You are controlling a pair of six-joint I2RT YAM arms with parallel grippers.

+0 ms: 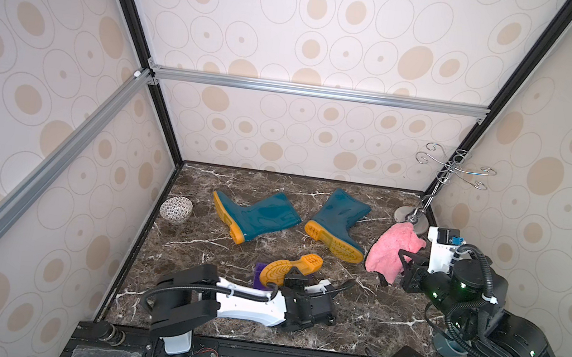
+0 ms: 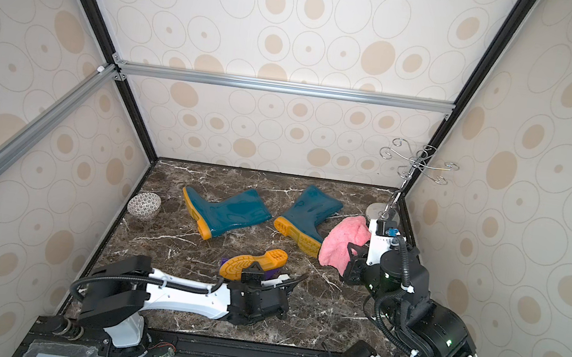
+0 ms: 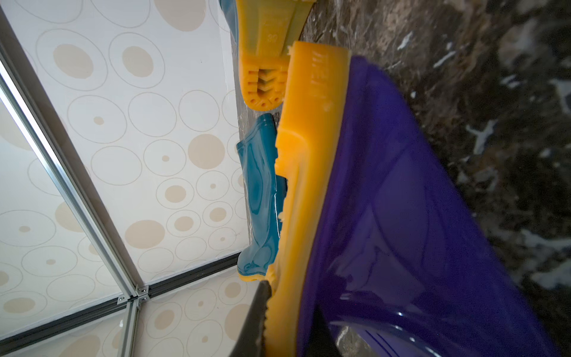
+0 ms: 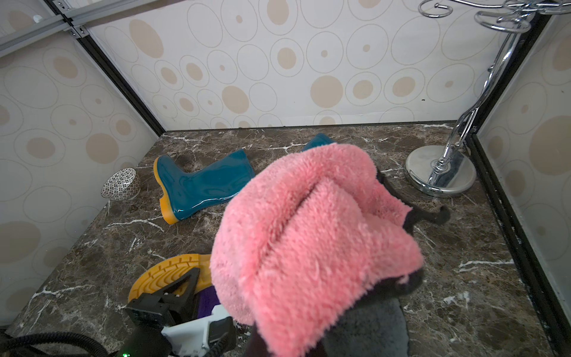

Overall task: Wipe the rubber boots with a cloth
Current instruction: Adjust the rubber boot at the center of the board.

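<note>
Left wrist view: likely slippery purple boot (image 3: pixel 417 216) is clamped by its stiff sole (image 3: pixel 306 173) in left fingers (image 3: pixel 262 309); in a top view, soft cloth (image 1: pixel 393 251) is pinched by right fingers (image 1: pixel 406 263).

Light: I see bright, even | Glare: sheen on teal boot (image 4: pixel 210 185) | Blur: purple boot (image 3: pixel 417 231) soft by left gripper (image 3: pixel 292 321)

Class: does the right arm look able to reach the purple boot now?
Probably yes: only bare tabletop separates the right hand, gripping the cloth, from the purple boot in the left hand.
</note>
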